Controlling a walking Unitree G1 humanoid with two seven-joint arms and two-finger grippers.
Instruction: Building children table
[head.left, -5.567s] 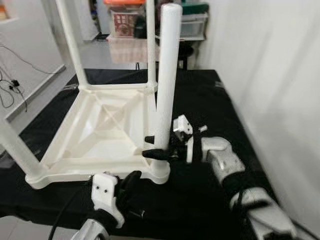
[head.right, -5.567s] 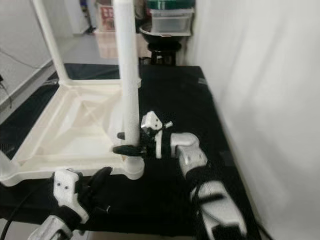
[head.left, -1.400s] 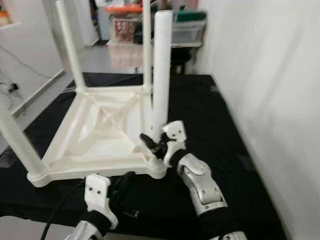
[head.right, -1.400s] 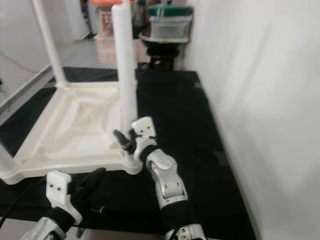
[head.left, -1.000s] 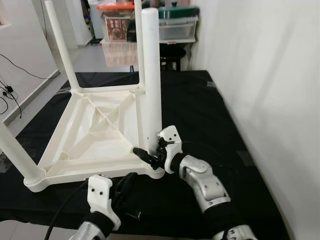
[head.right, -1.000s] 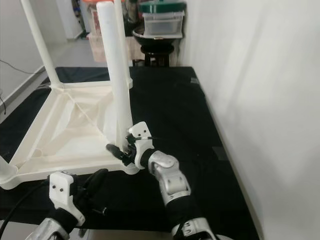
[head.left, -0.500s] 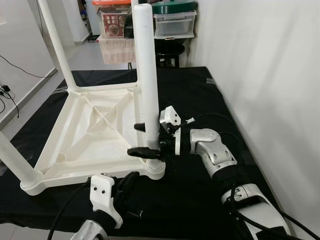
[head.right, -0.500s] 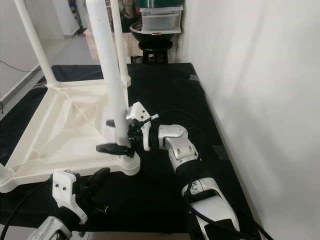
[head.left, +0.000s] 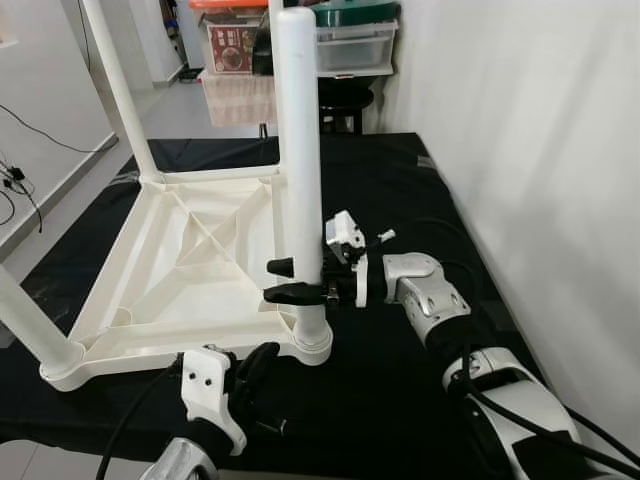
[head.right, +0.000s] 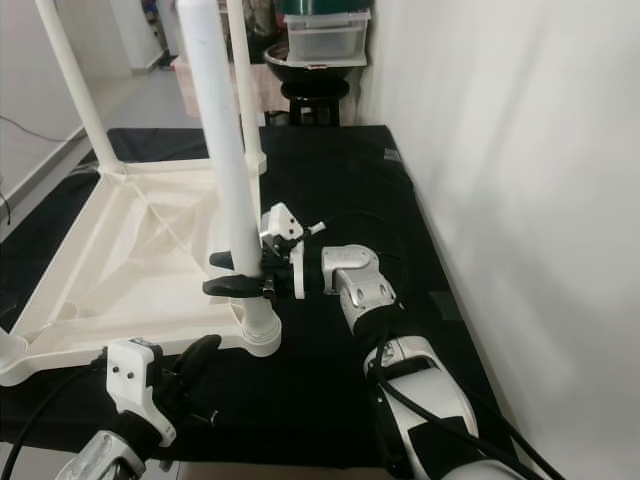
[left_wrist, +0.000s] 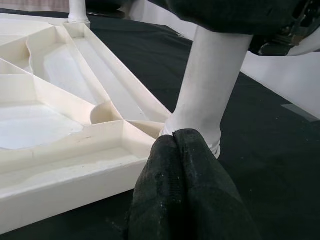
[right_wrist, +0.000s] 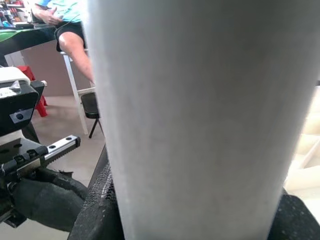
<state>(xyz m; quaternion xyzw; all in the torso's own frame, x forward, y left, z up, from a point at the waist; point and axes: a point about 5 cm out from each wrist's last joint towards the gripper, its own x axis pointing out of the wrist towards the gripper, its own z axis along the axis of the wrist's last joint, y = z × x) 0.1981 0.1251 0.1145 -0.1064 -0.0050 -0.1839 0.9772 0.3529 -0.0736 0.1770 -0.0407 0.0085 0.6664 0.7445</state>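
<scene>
A white children's table (head.left: 150, 290) lies upside down on a black cloth (head.left: 400, 380), its legs pointing up. The near right leg (head.left: 300, 150) stands in its corner socket (head.left: 312, 345). My right gripper (head.left: 287, 279) reaches in from the right and is shut on this leg a little above the socket, one black finger on each side. In the right wrist view the leg (right_wrist: 200, 115) stands close between the pads. My left gripper (head.left: 262, 358) sits low at the front edge, shut, its fingertips (left_wrist: 175, 150) just short of the socket (left_wrist: 200, 125).
A white wall (head.left: 520, 150) runs close along the right side. Storage boxes (head.left: 345, 45) and a black stool (head.left: 335, 95) stand behind the cloth. Three other legs rise at the remaining corners, such as the near left one (head.left: 30, 320). A seated person (right_wrist: 65, 25) is in the background.
My right arm swung from the front round to the leg's right side, and the gripper went from the socket to gripping the leg slightly higher. The left gripper stayed put.
</scene>
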